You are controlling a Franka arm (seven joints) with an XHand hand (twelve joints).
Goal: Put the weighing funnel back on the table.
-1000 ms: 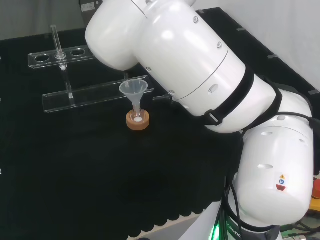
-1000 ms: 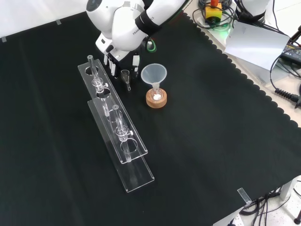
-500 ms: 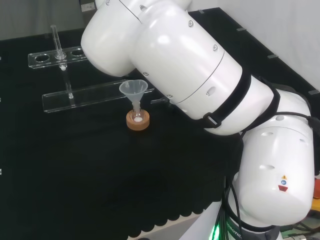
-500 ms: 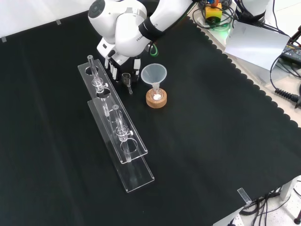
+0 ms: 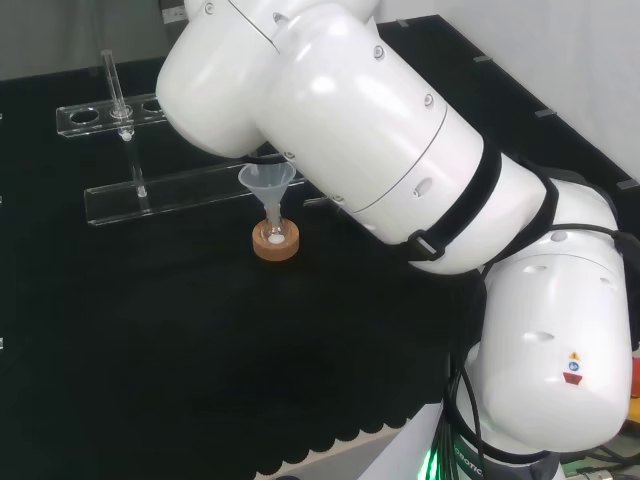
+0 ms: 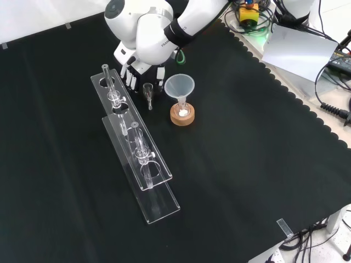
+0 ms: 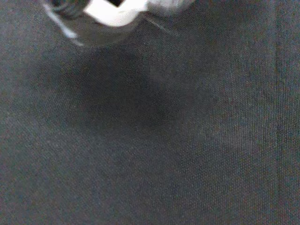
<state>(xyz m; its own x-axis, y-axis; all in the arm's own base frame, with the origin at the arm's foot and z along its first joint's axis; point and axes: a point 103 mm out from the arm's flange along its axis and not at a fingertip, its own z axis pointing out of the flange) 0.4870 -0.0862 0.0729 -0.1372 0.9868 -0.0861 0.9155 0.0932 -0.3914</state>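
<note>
In the front view the black and white hand [image 6: 133,70] hangs just above the cloth, between the clear rack and the funnel. Its fingers are opening round the weighing funnel [image 6: 147,91], a small clear piece with a short stem, lying on the cloth. The big funnel [image 6: 179,86] stands mouth up in a small flask on a cork ring [image 6: 182,116], just to the right of the hand. The wrist view has a blurred white part of the hand [image 7: 114,11] over dark cloth. In the head view the arm's white links hide the hand.
A long clear two-level rack with glass tubes lies left of the hand in the front view; in the head view the rack [image 5: 190,188] runs behind the funnel [image 5: 266,183]. Open black cloth [image 6: 247,164] spreads to the right.
The weighing funnel has been lowered to lie on the cloth as the hand opens. The arm's links have shifted a little to the left in the head view.
</note>
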